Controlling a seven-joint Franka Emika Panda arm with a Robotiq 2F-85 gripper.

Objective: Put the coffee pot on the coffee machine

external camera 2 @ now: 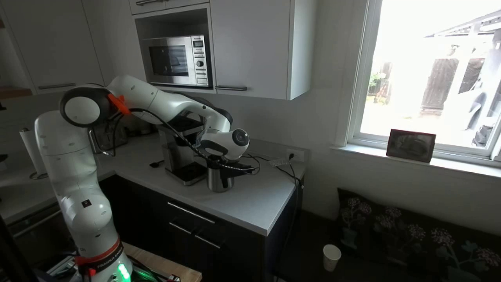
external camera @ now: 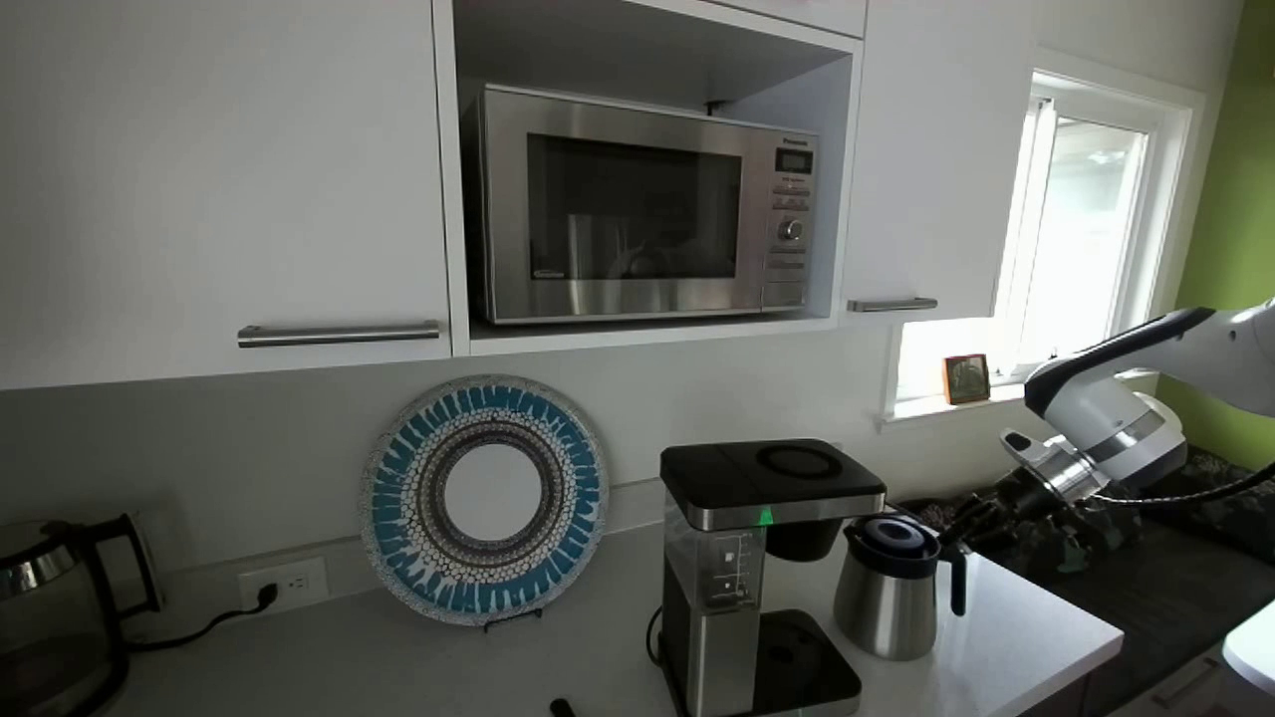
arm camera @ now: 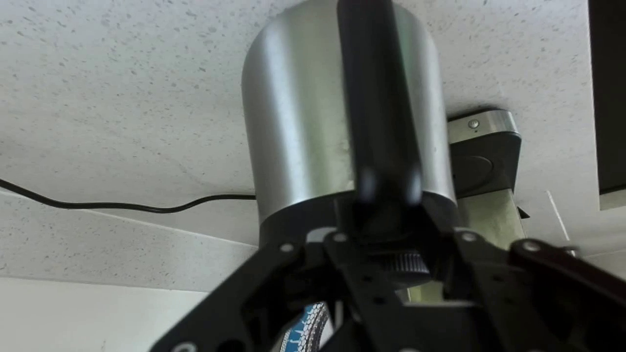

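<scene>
The coffee pot (external camera: 885,612) is upright just beside the coffee machine (external camera: 725,657), on the window side; it also shows in an exterior view (external camera 2: 216,182). Its base is at or very close to the counter. The machine's dark base plate (external camera: 792,652) carries no pot. My gripper (external camera: 958,536) comes from the window side at the pot's black handle. In the wrist view my gripper's fingers (arm camera: 387,215) are on both sides of the handle's upper end, still partly open, and are closing on it. The tips are dark and blurred. The pot partly hides the machine's base (arm camera: 481,146) there.
A steel microwave (external camera: 637,209) sits in the cabinet above. A round patterned plate (external camera: 398,498) leans on the wall behind. A dark glass kettle (external camera: 55,627) stands far along the counter. A black cord (arm camera: 146,209) runs behind the pot. The counter's end (external camera: 1081,637) is near the pot.
</scene>
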